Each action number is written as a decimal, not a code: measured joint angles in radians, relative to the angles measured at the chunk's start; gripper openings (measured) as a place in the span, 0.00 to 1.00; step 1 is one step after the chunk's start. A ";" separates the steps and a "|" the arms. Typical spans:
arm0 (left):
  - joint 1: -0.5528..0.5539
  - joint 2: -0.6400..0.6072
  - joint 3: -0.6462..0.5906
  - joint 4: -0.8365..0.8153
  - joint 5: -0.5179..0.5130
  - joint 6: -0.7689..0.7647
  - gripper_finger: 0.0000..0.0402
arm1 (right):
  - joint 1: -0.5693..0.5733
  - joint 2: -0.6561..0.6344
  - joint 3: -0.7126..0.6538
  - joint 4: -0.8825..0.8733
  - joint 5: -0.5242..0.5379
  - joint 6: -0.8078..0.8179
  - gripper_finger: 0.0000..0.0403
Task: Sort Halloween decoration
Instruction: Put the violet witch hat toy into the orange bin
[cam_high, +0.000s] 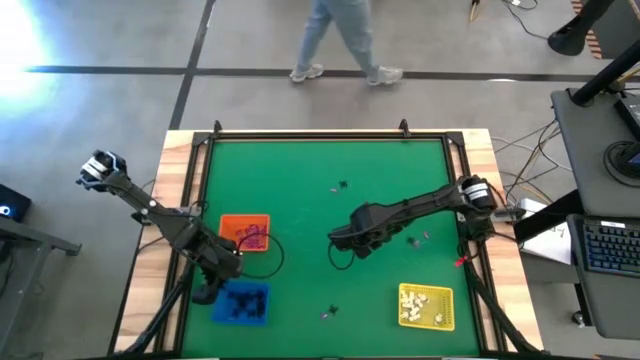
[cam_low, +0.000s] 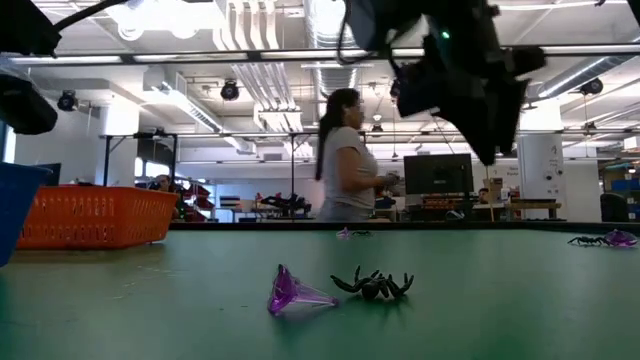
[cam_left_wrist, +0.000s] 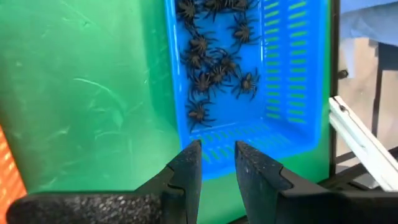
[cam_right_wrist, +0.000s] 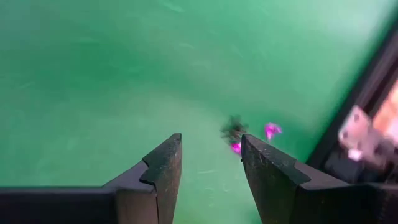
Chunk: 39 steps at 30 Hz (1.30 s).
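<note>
Several black spiders (cam_left_wrist: 211, 68) lie in the blue tray (cam_left_wrist: 298, 74). My left gripper (cam_left_wrist: 217, 149) hovers open over that tray's end wall, at the table's near left (cam_high: 207, 292), with nothing between its fingers. My right gripper (cam_high: 338, 240) hangs open above the green mat at mid-table. Past its fingers (cam_right_wrist: 211, 143) a black spider (cam_right_wrist: 234, 129) and a purple trinket (cam_right_wrist: 272, 129) lie on the mat. The low view shows a purple cone (cam_low: 295, 293) and a black spider (cam_low: 375, 285) lying side by side on the mat. More trinkets lie farther back (cam_high: 340, 185) and at the right (cam_high: 415, 240).
An orange tray (cam_high: 245, 233) holding purple pieces stands just behind the blue tray (cam_high: 240, 302). A yellow tray (cam_high: 427, 305) with white pieces sits at the near right. A black frame (cam_high: 300, 138) rims the mat. A person walks beyond the far edge (cam_high: 340, 40).
</note>
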 joint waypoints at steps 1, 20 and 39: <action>0.000 -0.015 0.000 -0.006 -0.002 -0.005 0.19 | 0.000 -0.014 -0.039 0.009 0.000 0.050 0.40; 0.001 -0.209 0.000 -0.018 -0.067 -0.107 0.19 | 0.034 -0.346 -0.635 0.445 -0.091 0.552 0.37; 0.001 -0.200 0.000 -0.033 -0.073 -0.121 0.19 | 0.033 -0.382 -0.826 0.563 -0.168 0.528 0.36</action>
